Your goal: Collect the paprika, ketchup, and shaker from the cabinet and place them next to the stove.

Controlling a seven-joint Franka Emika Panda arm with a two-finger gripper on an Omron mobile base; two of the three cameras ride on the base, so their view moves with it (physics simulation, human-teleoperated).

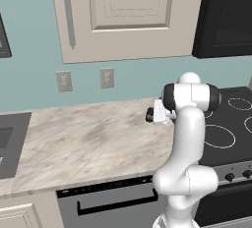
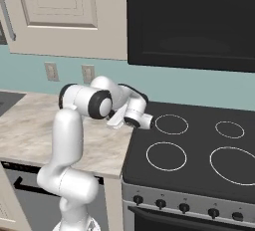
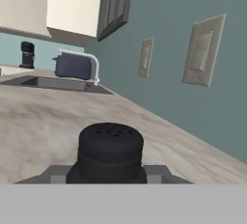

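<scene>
Left base view, far left: dark sink [image 1: 10,143] set into marbled counter [image 1: 88,143]. Above, beige cabinet [image 1: 123,15], panelled door shut, long bar handle [image 1: 69,15] near its left edge. Two wall outlets [image 1: 64,81] on teal wall below cabinet. Dishwasher front [image 1: 108,205] under counter edge. Centre right: white arm folded over counter's right end, wrist pointing left; small dark shape at its tip, gripper [image 1: 150,115], low over counter just beside stove [image 1: 231,128]. Black glass cooktop with white rings at far right.

Right base view, left to right: cabinet door, outlets [image 2: 51,70], counter [image 2: 25,130], arm bent down with hand at the seam between counter and stove [image 2: 199,150]; black microwave [image 2: 189,21] overhead.

Hand view, left: black coffee machine [image 3: 27,54] far down the counter, then a dark toaster [image 3: 75,66] behind the sink's pale curved faucet. Centre bottom: shaker [image 3: 110,153], stubby black cylinder with perforated rounded top, upright, sitting between the finger tips [image 3: 58,175]. Tips pressed against both its sides, so jaws clamped on shaker, partly apart by its width. Cannot tell whether its base touches counter or hangs just above. Right: teal wall with two outlet plates [image 3: 202,51].
</scene>
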